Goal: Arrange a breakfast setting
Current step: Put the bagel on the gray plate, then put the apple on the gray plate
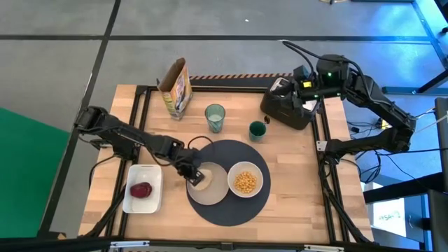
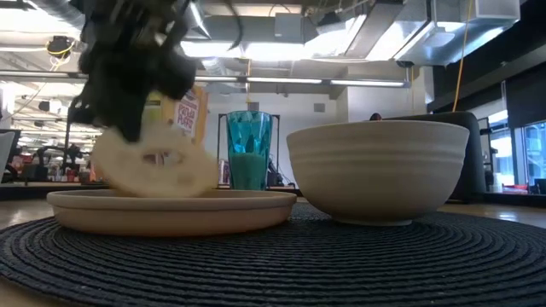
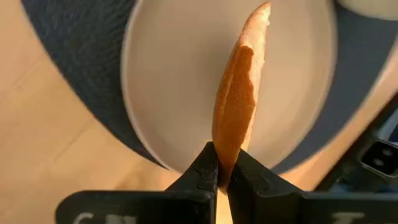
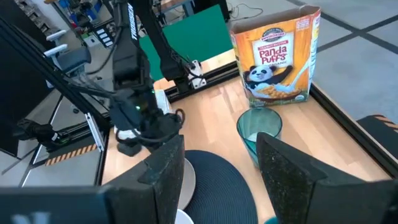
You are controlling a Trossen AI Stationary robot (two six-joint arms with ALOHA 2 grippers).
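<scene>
Over the beige plate (image 1: 208,185), which lies on the round dark mat (image 1: 227,210), the left gripper (image 3: 224,171) pinches a bagel half (image 3: 239,93) by its edge, so it hangs on edge, its lower rim at or just above the plate. To finish well, tip it flat and low before releasing, clear of the white bowl (image 1: 245,180) of cereal beside the plate. Behind the plate stand the green tumbler (image 1: 215,117) and dark-green cup (image 1: 257,130). The right gripper (image 4: 217,162) waits with fingers spread, beyond the mat's far side.
</scene>
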